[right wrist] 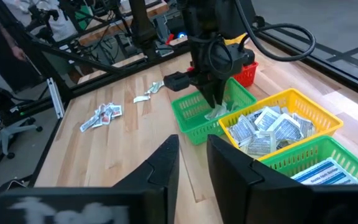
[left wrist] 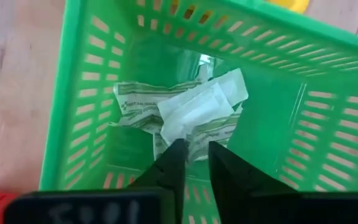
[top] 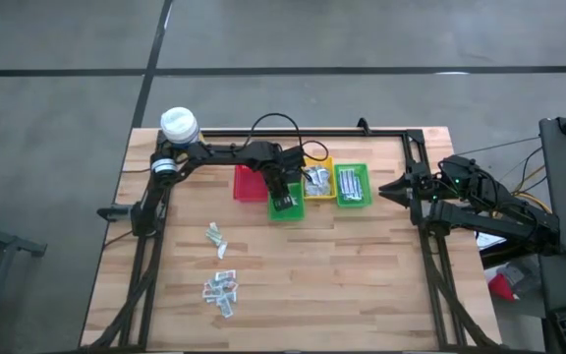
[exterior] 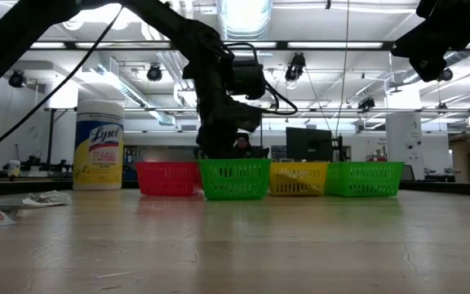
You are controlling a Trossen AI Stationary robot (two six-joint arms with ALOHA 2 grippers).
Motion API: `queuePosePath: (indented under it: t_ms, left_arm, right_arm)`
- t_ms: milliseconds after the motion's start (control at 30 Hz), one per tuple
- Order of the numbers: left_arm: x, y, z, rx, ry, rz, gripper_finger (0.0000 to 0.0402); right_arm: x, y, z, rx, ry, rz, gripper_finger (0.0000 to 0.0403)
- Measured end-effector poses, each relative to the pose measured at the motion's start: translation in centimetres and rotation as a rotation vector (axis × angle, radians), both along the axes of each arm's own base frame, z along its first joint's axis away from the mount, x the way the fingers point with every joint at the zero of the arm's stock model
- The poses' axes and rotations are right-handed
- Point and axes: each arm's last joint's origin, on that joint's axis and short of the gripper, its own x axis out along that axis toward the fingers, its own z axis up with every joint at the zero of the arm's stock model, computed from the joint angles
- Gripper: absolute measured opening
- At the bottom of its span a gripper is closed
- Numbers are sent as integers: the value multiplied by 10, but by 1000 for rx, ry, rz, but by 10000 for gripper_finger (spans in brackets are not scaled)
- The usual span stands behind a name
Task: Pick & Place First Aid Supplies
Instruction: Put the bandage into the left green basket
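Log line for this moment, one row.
left gripper open over green bin | packets inside | right gripper open, waiting at table's right edge

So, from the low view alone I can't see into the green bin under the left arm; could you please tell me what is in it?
Observer: Several pale packets lie on the floor of that green bin, greenish printed ones under a white one.
Operator: Is the left gripper holding any of them?
Observer: No. The left gripper hangs just above them, fingers a little apart, with nothing between them.
Operator: Are any packets loose on the table?
Observer: Yes, a cluster of packets and a smaller group lie on the wood in front of the bins, on the left arm's side.
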Motion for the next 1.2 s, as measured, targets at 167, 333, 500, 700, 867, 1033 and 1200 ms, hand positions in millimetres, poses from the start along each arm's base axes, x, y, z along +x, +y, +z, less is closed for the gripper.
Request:
queuePosePath:
  t_ms: [167,333,500,700,867,1033,1200]
  left_arm:
    - [0,0,14,-3,-12,23,116]
    - [-3,-2,42,-22,34,39,151]
    - [-13,-10,73,-61,108,102,155]
    - [-29,-32,95,-98,176,177,156]
    - [-39,-54,106,-118,237,224,156]
    - [-47,-77,116,-121,236,231,156]
    - [-45,-101,115,-128,251,253,156]
  right_arm:
    - [0,0,0,0,0,0,87]
    - [0,0,0,-4,0,1,81]
    - [0,0,0,-4,0,1,71]
    - [0,0,0,-4,0,1,70]
    - [0,0,0,-4,0,1,78]
    - [0,0,0,-4,0,1,84]
    - [0,0,0,-2,0,0,86]
